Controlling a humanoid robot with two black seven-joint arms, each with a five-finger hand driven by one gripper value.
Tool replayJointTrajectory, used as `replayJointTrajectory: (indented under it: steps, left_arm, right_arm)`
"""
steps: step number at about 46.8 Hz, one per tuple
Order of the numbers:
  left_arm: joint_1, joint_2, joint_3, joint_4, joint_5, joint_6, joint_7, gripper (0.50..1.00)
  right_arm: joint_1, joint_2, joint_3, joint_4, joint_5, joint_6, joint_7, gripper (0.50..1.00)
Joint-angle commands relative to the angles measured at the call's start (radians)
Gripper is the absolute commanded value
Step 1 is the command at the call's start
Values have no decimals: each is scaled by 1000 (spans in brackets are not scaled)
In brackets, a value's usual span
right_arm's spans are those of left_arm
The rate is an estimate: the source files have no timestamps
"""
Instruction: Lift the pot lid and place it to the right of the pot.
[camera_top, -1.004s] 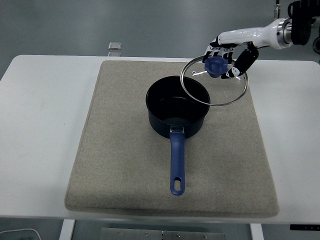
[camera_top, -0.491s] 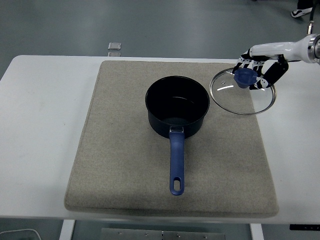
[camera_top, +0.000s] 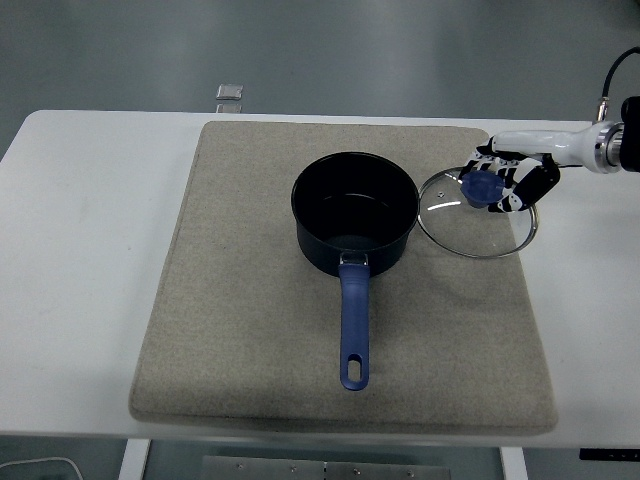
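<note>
A dark blue pot (camera_top: 354, 213) with a long blue handle (camera_top: 353, 325) stands open in the middle of the beige mat (camera_top: 240, 330). The glass lid (camera_top: 470, 225) with a metal rim and a blue knob (camera_top: 479, 186) lies low over the mat just right of the pot, its left rim close to the pot's wall. My right hand (camera_top: 500, 183) comes in from the right edge and its fingers are curled around the blue knob. I cannot tell whether the lid rests fully on the mat. The left arm is out of view.
The mat covers most of the white table (camera_top: 80, 250). A small grey square object (camera_top: 230, 93) sits at the table's far edge. The mat's right edge runs beneath the lid.
The right hand has carried the lid from above the pot's far right rim out to the right, then down and slightly back left, so it is now low beside the pot.
</note>
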Motion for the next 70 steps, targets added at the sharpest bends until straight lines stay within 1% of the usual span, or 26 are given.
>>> replayJointTrajectory:
  steps: [1,4,13,20,34,37,43,49,51,52,59,61,63,66,70]
  left_arm:
    - [0,0,0,1,0,0,0,1000]
    - [0,0,0,1,0,0,0,1000]
    - [0,0,0,-1,0,0,0,1000]
    - [0,0,0,-1,0,0,0,1000]
    - [0,0,0,1,0,0,0,1000]
    - [0,0,0,-1,0,0,0,1000]
    - [0,0,0,1,0,0,0,1000]
    - [0,0,0,-1,0,0,0,1000]
    - [0,0,0,1,0,0,0,1000]
    - [0,0,0,1,0,0,0,1000]
    - [0,0,0,1,0,0,0,1000]
    - [0,0,0,-1,0,0,0,1000]
    - [0,0,0,1,0,0,0,1000]
    - [0,0,0,1,0,0,0,1000]
    - [0,0,0,1,0,0,0,1000]
  right_arm:
    - [-14,10,-1,-1,-1,-17,0,500]
    - [-22,11,-3,0,-1,-31,0,500]
    - [-31,11,-11,0,1,-46,0,500]
    - [-43,20,-11,0,1,-48,0,500]
    - [-52,33,-11,-1,1,-54,-1,543]
    - [-56,33,-11,0,2,-54,-1,568]
    - [-66,33,-11,0,1,-54,-1,578]
    - [-65,33,-9,0,2,-54,-1,621]
    - [-65,33,-8,0,4,-54,-1,670]
    - [-66,33,-6,0,4,-54,0,686]
    - [-65,33,-6,0,5,-55,-1,744]
    - [-65,33,-6,0,7,-54,0,770]
    - [-65,33,-4,0,8,-54,-1,815]
    - [-66,33,-4,0,10,-54,0,860]
    - [-66,33,-4,0,11,-52,-1,893]
